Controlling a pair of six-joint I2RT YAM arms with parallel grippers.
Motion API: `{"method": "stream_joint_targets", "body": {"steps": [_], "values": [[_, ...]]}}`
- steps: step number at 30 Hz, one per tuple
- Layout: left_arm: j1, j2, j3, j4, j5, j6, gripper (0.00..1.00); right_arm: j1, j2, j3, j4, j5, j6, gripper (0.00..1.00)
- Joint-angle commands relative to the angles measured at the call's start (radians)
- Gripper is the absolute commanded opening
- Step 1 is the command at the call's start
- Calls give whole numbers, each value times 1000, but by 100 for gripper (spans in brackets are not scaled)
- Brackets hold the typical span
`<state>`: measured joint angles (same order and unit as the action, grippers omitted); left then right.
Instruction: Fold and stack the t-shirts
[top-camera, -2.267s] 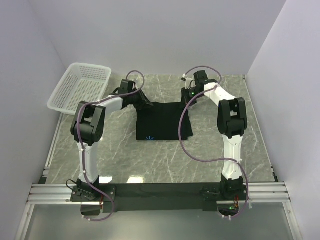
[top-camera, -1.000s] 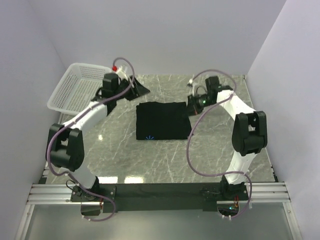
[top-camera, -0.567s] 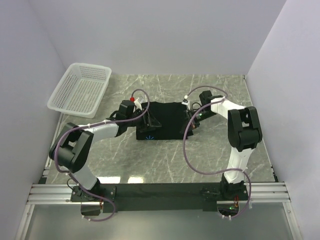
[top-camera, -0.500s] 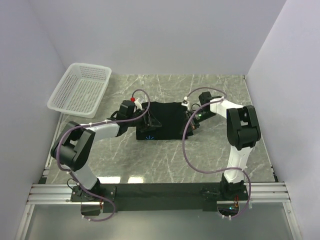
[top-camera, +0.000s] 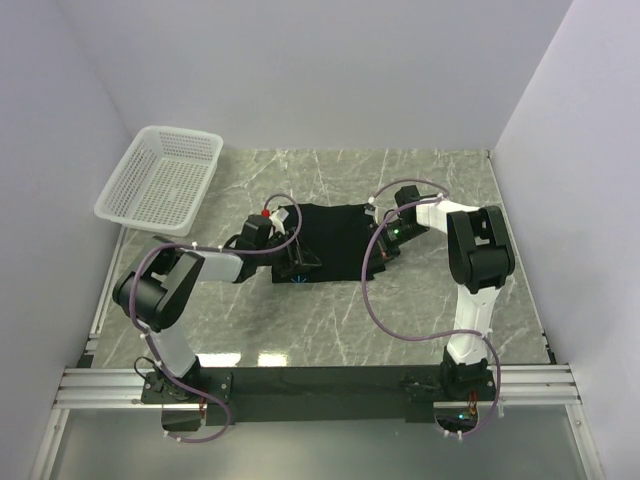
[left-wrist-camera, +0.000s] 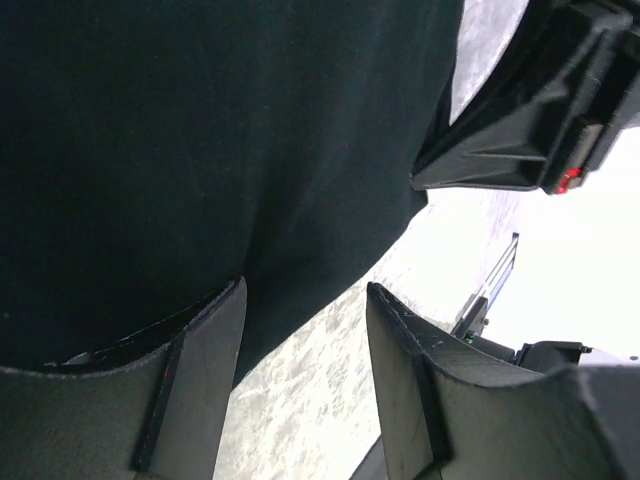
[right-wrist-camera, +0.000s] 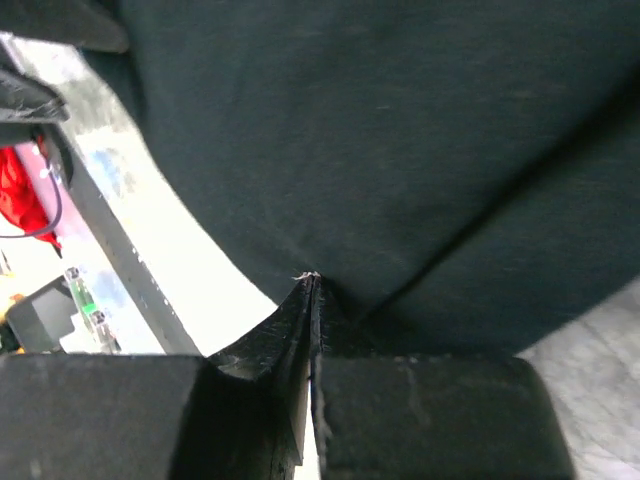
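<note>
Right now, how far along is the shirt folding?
Done: the shirt lies folded into a compact rectangle on the table. In hand: the right gripper is pinched shut on its right edge; the left gripper stands open astride the front edge. Left: likely another fold, then stacking.

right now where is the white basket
In the top view the white basket sits far left on the table, left of the black t-shirt.

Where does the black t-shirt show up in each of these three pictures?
Top external: black t-shirt in the middle of the picture.
Left wrist: it fills the upper left.
Right wrist: it fills the top.
Shared landmark: the grey marble table beside the cloth.
</note>
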<state>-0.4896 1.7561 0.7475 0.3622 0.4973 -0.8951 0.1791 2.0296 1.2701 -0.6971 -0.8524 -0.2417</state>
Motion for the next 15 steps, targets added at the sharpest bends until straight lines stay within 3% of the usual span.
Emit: {"method": "stream_joint_targets", "body": {"steps": [1, 8, 15], "values": [[11, 29, -74, 20, -29, 10, 58, 2, 14, 28, 38, 79, 47, 4], [19, -46, -97, 34, -8, 21, 59, 2, 30, 26, 41, 115, 61, 3], [66, -124, -109, -55, -54, 53, 61, -3, 8, 35, 38, 125, 55, 3]]}}
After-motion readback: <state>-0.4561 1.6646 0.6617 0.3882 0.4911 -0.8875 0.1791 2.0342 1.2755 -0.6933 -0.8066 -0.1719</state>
